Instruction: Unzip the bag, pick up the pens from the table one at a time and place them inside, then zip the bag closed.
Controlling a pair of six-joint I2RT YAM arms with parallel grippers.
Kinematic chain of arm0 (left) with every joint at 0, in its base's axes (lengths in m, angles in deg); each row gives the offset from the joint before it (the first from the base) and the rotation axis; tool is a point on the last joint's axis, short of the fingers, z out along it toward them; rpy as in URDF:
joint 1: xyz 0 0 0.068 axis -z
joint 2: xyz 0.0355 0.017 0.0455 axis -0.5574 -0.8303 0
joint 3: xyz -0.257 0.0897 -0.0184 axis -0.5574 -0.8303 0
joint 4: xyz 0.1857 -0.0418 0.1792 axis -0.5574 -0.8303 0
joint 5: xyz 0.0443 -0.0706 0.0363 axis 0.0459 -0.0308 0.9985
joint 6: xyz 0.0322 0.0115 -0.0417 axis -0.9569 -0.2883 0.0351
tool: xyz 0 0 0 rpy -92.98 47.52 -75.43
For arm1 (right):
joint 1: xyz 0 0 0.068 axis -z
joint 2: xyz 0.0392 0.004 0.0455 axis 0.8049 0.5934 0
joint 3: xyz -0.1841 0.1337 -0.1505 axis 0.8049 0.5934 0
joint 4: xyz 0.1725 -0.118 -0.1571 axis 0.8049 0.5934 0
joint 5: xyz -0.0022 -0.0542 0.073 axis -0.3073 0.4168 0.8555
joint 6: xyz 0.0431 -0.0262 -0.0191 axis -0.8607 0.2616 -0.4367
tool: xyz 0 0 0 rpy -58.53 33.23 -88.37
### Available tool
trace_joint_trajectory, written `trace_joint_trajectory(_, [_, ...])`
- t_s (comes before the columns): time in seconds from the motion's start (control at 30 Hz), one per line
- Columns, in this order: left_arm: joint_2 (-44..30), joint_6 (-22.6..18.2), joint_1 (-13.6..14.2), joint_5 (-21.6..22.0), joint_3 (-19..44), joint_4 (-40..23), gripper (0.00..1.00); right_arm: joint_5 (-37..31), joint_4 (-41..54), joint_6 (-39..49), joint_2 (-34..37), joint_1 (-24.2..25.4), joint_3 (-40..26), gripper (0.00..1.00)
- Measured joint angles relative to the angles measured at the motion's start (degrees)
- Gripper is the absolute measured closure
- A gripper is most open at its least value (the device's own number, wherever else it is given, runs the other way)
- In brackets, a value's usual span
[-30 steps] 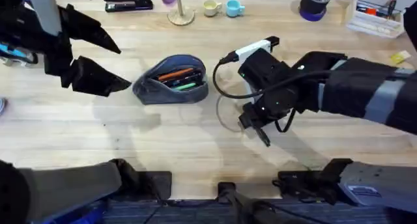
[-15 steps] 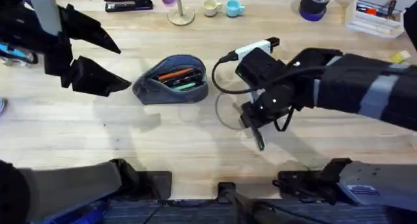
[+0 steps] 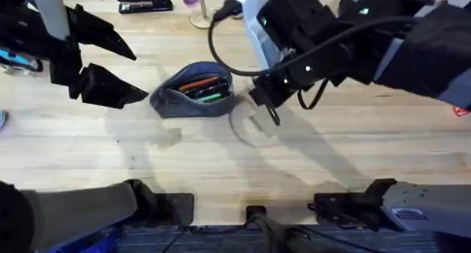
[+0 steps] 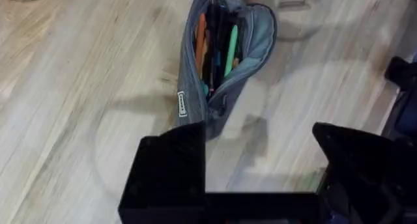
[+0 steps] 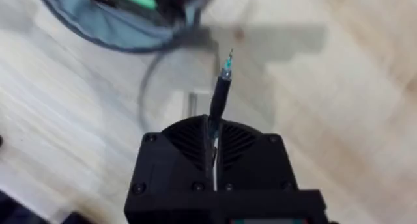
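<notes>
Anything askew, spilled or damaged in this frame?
Nothing stands out. The bag lies unzipped on the table with pens tucked inside, none spilled. The right gripper holds a dark pen cleanly beside the bag; the left gripper is open and empty.

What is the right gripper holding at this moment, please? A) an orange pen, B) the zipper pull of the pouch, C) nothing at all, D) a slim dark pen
D: the right gripper is shut on a slim dark pen that sticks out between its fingers, raised above the table beside the open bag.
</notes>
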Motion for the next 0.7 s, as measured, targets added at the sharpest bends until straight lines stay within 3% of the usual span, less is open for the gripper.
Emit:
trace_joint_trajectory(0.23, [0.0,0.0,0.0,0.0,0.0,0.0,0.007,0.9,-12.2,17.0,0.0,0.0,-0.4,0.970])
trace_joint_trajectory(0.5, [0.0,0.0,0.0,0.0,0.0,0.0,0.007,13.8,-15.2,35.5,0.0,0.0,-0.4,0.970])
trace_joint_trajectory(0.7, [0.0,0.0,0.0,0.0,0.0,0.0,0.007,17.4,-18.0,46.7,3.1,-0.1,-0.5,0.970])
